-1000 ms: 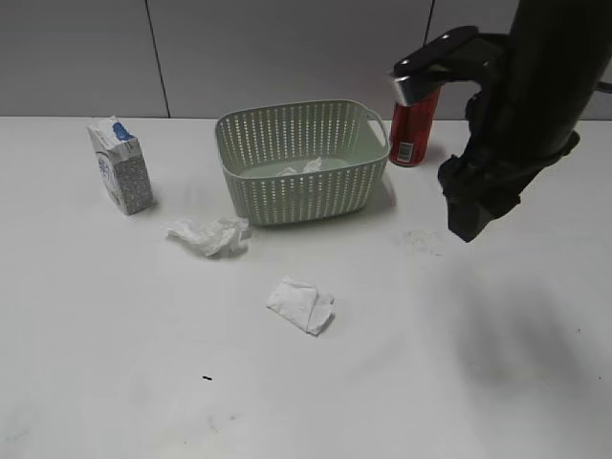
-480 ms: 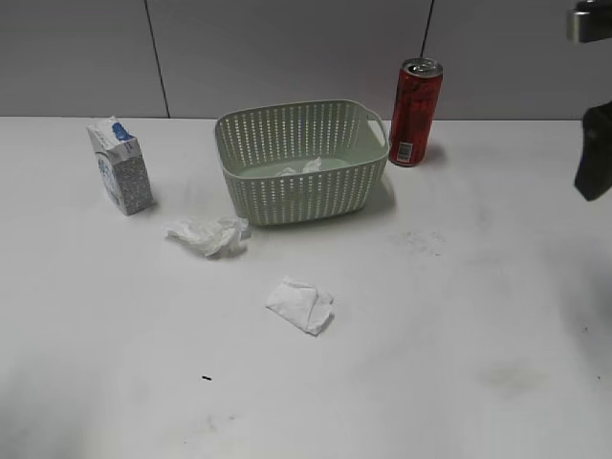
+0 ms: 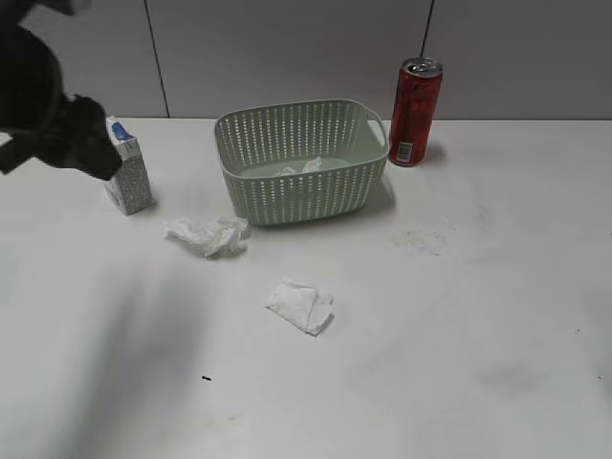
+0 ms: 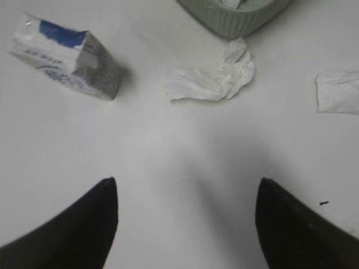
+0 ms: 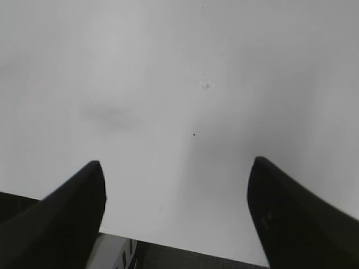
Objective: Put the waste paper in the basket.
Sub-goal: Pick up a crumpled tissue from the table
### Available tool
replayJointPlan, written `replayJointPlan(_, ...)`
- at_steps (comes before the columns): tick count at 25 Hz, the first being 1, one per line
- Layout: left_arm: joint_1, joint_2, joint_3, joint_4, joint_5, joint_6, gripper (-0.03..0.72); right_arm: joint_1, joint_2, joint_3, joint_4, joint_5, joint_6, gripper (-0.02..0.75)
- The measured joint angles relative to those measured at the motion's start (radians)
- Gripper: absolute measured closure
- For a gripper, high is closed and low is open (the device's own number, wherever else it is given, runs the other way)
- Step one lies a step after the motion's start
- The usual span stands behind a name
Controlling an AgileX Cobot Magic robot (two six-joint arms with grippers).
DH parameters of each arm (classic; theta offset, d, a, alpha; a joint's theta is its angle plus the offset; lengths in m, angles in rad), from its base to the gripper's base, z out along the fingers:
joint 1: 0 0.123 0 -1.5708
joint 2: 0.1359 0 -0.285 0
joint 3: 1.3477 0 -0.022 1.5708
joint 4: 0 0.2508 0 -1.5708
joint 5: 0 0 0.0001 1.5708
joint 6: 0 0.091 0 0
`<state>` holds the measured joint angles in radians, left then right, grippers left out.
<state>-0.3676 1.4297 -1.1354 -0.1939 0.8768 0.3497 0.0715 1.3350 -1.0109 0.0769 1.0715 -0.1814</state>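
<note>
Waste paper, wad one [image 3: 209, 235]: crumpled white tissue, loose on the worktop [image 3: 459, 316], just off the basket's near left corner. Long axis ran roughly left to right in the exterior view. In the left wrist view it [image 4: 213, 78] lay ahead of the claw and slightly right of its midline, its long axis running across the view, one end close to the basket wall.

Waste paper, wad two [image 3: 301, 305]: flatter, folded white piece, on the worktop nearer the camera, well apart from the basket. Only its edge [image 4: 338, 91] showed at the right border of the left wrist view.

Waste paper, wad three [image 3: 308, 165]: small white scraps lying inside the basket.

Basket [image 3: 287, 196]: pale green, perforated, upright at the back centre of the worktop.

Left claw [image 4: 187, 188]: fingers wide apart, holding nothing, raised above bare worktop. The left arm [image 3: 43, 110] hung over the back left area, partly in front of the carton. Judged the nearer arm for wad one; the coming move called for a reach forward and a little rightward, with the fingers closing across the wad's short side.

Right claw [image 5: 174, 168]: fingers apart, empty, over bare worktop near its edge; outside the exterior view.

Carton [image 3: 129, 182]: grey-white with blue top, upright, left of the basket.

Can [image 3: 416, 110]: red, upright, just right of the basket's far corner.
</note>
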Motion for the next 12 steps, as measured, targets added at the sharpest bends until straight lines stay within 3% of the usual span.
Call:
replayJointPlan(7, -0.055, 0.302, -0.181, -0.001, 0.023, 0.004, 0.127, 0.000, -0.222, 0.154, 0.006, -0.009, 0.000, 0.146)
replayJointPlan(12, -0.060, 0.436, -0.220, -0.001, -0.049, 0.004, 0.127, 0.000, -0.439, 0.266, 0.006, -0.010, 0.002, 0.146)
